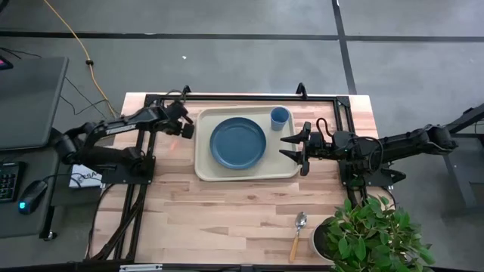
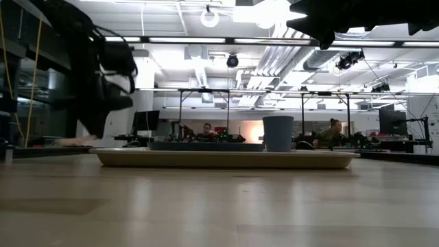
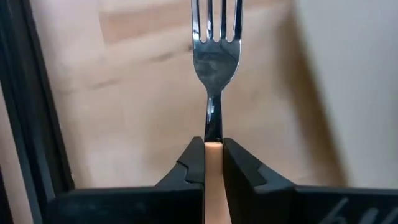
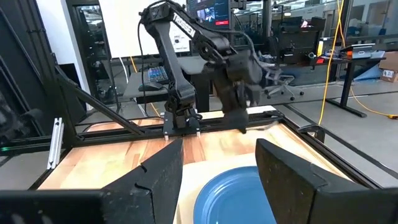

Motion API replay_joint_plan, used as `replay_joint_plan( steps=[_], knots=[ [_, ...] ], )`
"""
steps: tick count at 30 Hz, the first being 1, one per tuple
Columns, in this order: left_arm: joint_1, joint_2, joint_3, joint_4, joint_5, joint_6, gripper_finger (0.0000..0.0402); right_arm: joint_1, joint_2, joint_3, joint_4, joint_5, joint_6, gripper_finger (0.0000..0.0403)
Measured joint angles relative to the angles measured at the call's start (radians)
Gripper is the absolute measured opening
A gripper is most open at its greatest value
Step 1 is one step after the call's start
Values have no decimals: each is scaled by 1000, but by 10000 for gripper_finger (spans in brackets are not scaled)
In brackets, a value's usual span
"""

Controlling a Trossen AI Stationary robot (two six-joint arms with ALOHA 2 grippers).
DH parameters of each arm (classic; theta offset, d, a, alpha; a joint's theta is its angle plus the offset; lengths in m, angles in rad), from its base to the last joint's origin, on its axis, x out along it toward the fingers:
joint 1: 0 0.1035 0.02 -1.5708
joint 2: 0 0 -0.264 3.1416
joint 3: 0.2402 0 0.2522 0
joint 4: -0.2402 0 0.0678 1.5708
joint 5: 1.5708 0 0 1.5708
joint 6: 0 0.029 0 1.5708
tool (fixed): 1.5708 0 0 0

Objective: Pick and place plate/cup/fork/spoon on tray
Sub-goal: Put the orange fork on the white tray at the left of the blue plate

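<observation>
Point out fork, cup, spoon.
fork (image 3: 215,56): left wrist view, base of the tines.
cup (image 1: 280,117): high view, its open top.
spoon (image 1: 301,220): high view, its silver bowl.

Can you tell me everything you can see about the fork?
The fork has four shiny silver metal tines, a narrow silver neck and a slim orange handle. The left pincer is shut on the handle, its two dark fingers pressing either side, with the tines pointing straight out ahead. It is over the wooden table, close to the cream tray's left edge. Whether it touches the table is unclear.
</observation>
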Motion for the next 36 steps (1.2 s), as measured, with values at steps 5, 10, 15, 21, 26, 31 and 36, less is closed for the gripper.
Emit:
replay_joint_plan(
  steps=[5, 10, 15, 21, 26, 31, 36],
  knots=[
    [-36, -113, 9, 49, 36, -30, 8, 0, 0, 0, 2, 0, 0, 193],
    [-172, -121, 9, 246, 56, -91, 8, 0, 0, 0, 11, -1, 0, 193],
    [-321, -52, 10, 368, 37, -121, 8, 0, 0, 0, 11, -6, 0, 193],
    [-446, 54, 10, 353, -144, -226, 8, 0, 0, 0, 8, -5, 5, 193],
    [-484, 142, 10, 414, -188, -316, 8, 0, 0, 0, 3, -5, 32, 193],
    [-501, 208, 10, 477, -186, -347, 8, 0, 0, 0, -2, -5, 51, 193],
    [-480, 232, 11, 426, -207, -386, 8, 0, 0, 0, -8, -17, 75, 193]
  ],
)
